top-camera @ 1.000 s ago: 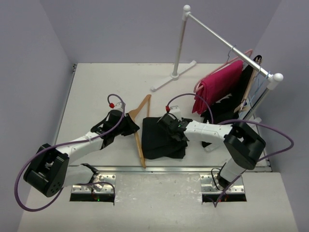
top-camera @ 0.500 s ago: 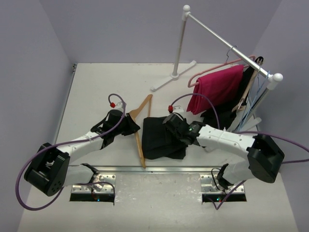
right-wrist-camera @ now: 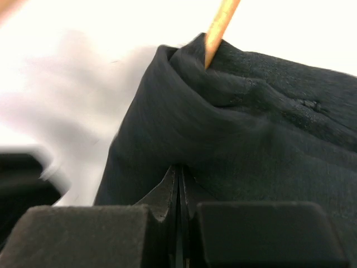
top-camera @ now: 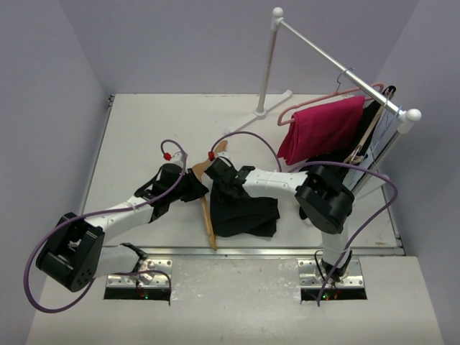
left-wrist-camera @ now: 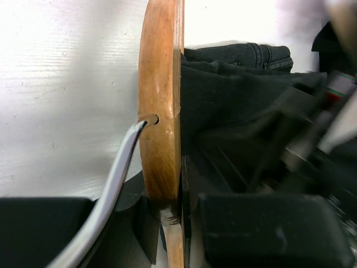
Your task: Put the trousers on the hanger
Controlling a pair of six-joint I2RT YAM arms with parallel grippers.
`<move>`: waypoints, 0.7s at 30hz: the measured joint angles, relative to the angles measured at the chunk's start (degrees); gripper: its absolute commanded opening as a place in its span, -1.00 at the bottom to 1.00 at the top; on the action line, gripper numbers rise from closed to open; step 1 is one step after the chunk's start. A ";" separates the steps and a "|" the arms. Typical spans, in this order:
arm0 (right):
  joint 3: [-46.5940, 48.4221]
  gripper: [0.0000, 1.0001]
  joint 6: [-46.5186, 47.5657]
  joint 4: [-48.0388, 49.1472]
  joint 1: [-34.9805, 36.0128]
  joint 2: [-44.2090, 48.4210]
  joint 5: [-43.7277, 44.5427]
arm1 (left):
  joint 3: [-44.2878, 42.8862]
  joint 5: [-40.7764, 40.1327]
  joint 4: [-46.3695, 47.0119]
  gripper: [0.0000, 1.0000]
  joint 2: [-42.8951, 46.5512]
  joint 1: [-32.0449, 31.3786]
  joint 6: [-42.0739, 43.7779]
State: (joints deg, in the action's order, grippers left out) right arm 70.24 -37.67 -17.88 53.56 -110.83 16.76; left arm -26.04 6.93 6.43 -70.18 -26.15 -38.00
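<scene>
The tan wooden hanger (top-camera: 209,219) lies on the table, and my left gripper (top-camera: 192,188) is shut on it near its silver hook (left-wrist-camera: 120,173). In the left wrist view the hanger (left-wrist-camera: 162,100) stands on edge between my fingers (left-wrist-camera: 217,223). The black trousers (top-camera: 244,210) lie bunched just right of the hanger, with the fabric (left-wrist-camera: 234,95) against the wood. My right gripper (top-camera: 221,187) is over the trousers' upper left corner, beside the hanger. Its jaws (right-wrist-camera: 179,167) are shut, tips against the trousers (right-wrist-camera: 251,111). I cannot tell if fabric is pinched. The hanger's bar (right-wrist-camera: 220,28) shows just beyond.
A white clothes rack with a silver rail (top-camera: 338,68) stands at the back right, its foot (top-camera: 259,111) on the table. A magenta garment (top-camera: 323,129) on a pink hanger and another black garment (top-camera: 366,136) hang there. The table's front edge (top-camera: 237,250) runs just below the trousers.
My right arm has swung left across the trousers to the hanger side and its jaws have shut. The magenta garment has swayed a little. The left arm and hanger have not moved.
</scene>
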 measured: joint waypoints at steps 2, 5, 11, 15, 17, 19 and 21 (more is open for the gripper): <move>0.63 -1.00 -0.75 0.18 -0.77 -2.25 -0.71 | 0.34 0.03 0.43 -1.00 0.10 0.02 0.00; 0.37 -0.97 -1.42 0.44 -0.98 -2.03 -1.48 | 1.21 0.05 1.60 -1.00 0.57 0.03 -0.02; -3.40 -0.65 0.57 -0.63 -1.49 4.66 -2.65 | 2.45 0.23 3.53 -1.00 0.77 0.11 -0.46; -4.89 -0.76 2.74 -4.89 -2.13 15.63 0.68 | 2.49 0.21 3.46 -1.00 1.03 0.11 -0.44; -6.17 -0.86 3.53 -4.89 -3.19 20.17 1.74 | 2.49 0.23 3.27 -1.00 1.17 0.11 -0.40; -9.44 -0.89 3.53 -5.42 -4.42 23.16 2.80 | 2.48 0.25 3.01 -1.00 1.28 0.11 -0.38; -14.52 -0.95 2.73 -6.04 -5.28 25.00 2.79 | 2.25 0.23 2.25 -1.00 1.47 0.11 -0.23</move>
State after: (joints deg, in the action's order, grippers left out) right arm 55.72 -34.94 -23.92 48.28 -85.82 19.55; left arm -23.78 7.16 8.68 -68.71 -26.04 -38.23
